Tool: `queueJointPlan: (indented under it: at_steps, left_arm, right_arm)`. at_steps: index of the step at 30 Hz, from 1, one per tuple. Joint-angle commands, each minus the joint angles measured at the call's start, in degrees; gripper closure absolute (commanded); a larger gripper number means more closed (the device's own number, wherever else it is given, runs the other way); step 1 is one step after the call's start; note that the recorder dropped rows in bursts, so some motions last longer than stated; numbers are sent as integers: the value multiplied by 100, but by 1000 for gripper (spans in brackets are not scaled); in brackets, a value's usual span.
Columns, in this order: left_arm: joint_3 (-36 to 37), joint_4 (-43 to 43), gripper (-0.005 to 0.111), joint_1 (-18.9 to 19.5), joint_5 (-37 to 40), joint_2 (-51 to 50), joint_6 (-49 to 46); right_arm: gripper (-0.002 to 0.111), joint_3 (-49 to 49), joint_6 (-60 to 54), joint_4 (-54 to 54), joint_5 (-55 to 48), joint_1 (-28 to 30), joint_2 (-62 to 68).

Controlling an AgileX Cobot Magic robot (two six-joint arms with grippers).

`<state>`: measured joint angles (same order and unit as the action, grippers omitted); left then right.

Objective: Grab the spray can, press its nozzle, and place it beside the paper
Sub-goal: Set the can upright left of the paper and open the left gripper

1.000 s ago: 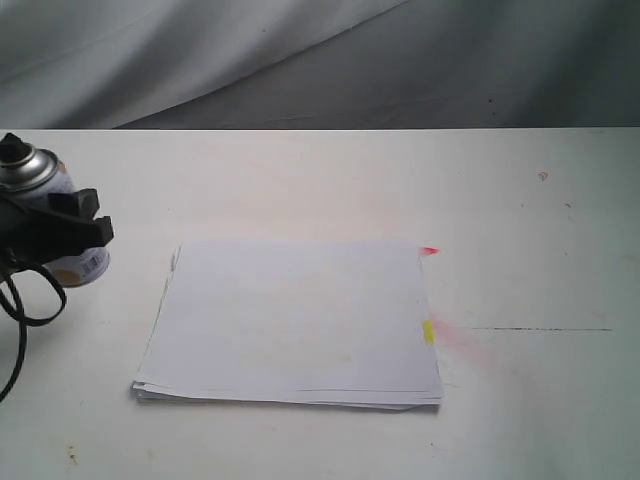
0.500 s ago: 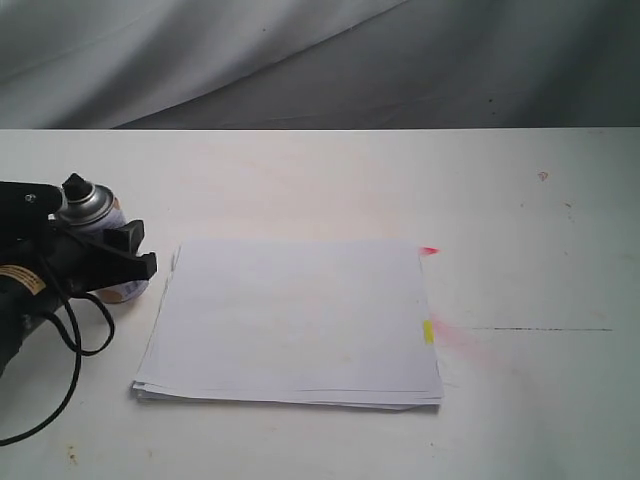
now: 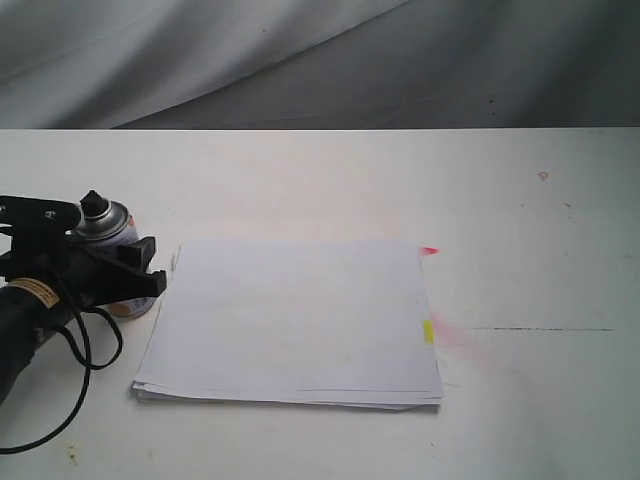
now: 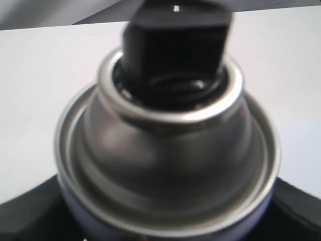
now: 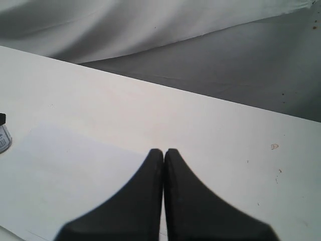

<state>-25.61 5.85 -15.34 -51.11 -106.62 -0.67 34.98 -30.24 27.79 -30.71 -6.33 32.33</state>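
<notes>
The spray can [image 3: 116, 250] stands upright just off the left edge of the paper [image 3: 295, 320], and I cannot tell if its base touches the table. My left gripper [image 3: 125, 272] is shut around its body, below the silver dome. The black nozzle [image 3: 95, 203] is uncovered on top. In the left wrist view the dome [image 4: 165, 165] and nozzle [image 4: 175, 45] fill the frame, with dark fingers [image 4: 298, 213] at the sides. My right gripper [image 5: 164, 151] is shut on nothing; the can [image 5: 4, 136] shows at that view's edge. The exterior view does not show this gripper.
A red tab [image 3: 429, 250] and a yellow tab [image 3: 428, 331] stick out of the paper's right edge, beside a pink stain [image 3: 462, 340] and a thin dark line [image 3: 540, 329] on the white table. A black cable [image 3: 70, 370] loops under the left arm. Grey cloth hangs behind.
My left gripper has carried the can rightward and downward from the far left to the paper's left edge. The paper has not moved.
</notes>
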Motion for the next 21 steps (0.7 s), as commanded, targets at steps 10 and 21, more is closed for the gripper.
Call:
queueJointPlan:
  at_steps: [10, 21]
  left_arm:
    - [0, 222, 107, 1, -171, 37, 233]
    - [0, 274, 106, 1, -108, 37, 223]
  right_arm:
    - [108, -17, -61, 17, 144, 48, -35]
    - [108, -17, -61, 17, 224, 48, -35]
